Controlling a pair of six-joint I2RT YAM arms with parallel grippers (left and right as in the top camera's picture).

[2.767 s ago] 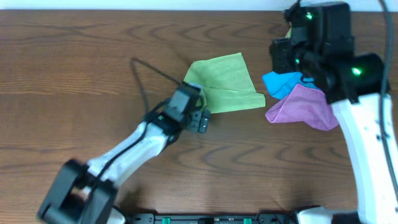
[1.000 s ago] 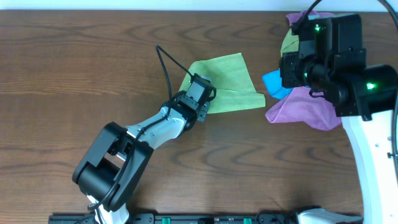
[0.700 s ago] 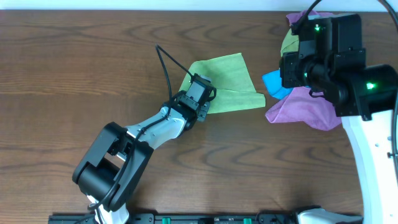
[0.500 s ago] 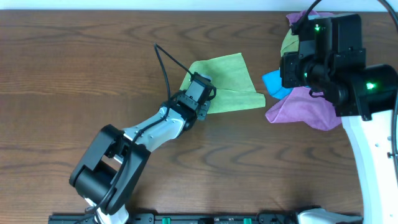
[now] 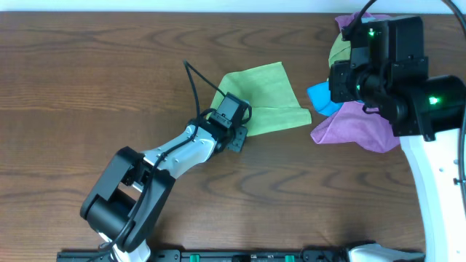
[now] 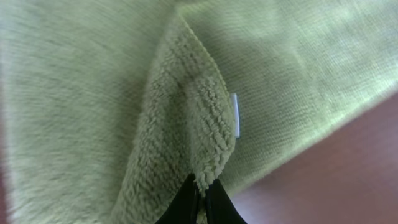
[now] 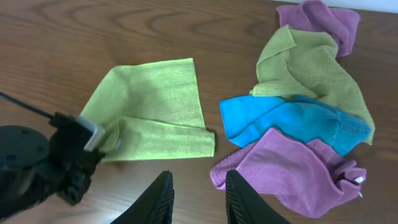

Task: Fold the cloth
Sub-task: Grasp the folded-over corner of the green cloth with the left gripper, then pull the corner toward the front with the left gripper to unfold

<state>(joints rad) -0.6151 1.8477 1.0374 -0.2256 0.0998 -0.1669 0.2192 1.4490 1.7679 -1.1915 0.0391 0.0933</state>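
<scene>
The left gripper (image 6: 200, 190) clamps tight on the edge of the cloth (image 6: 81, 93) while the right gripper (image 7: 199, 177) hangs with fingers apart, holding nothing.

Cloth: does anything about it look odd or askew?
The cloth is folded unevenly: the lower flap sticks out sideways past the rest. The left gripper, jaws shut, pinches a bunched corner near the white tag.

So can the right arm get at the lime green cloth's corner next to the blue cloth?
Probably yes. The right gripper hangs open and empty near that corner of the cloth, nothing lies over it, and the left gripper pinches the opposite side, out of the way.
</scene>
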